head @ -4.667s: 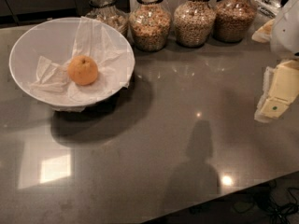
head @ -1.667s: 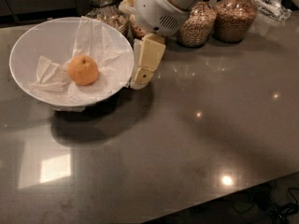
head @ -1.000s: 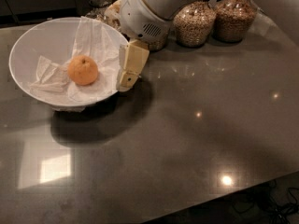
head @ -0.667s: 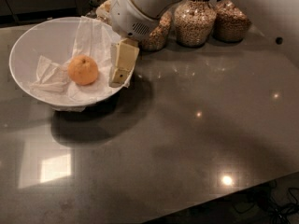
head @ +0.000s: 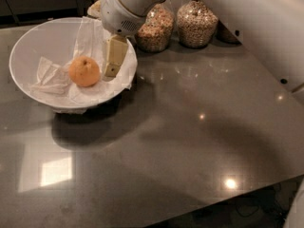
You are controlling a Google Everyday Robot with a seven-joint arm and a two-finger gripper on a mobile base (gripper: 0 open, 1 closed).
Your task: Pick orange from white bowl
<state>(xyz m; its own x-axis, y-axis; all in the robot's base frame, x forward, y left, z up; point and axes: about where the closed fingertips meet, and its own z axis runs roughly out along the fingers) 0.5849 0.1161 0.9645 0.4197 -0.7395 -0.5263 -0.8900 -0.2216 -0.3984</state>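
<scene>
Orange (head: 85, 71) sits in white bowl (head: 29, 45), far-left corner of worktop (head: 190, 127). Gripper (head: 112, 70) inside bowl rim, pointing down. Orange just beside it, toward left edge, seemingly not touching. Open or closed — cannot tell. Likely next: sidestep toward left edge.

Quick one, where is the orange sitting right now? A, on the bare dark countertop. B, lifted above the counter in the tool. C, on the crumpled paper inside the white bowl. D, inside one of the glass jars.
C: the orange rests on the crumpled paper inside the white bowl, with the tool hanging in the bowl's right side, just right of the fruit.
</scene>
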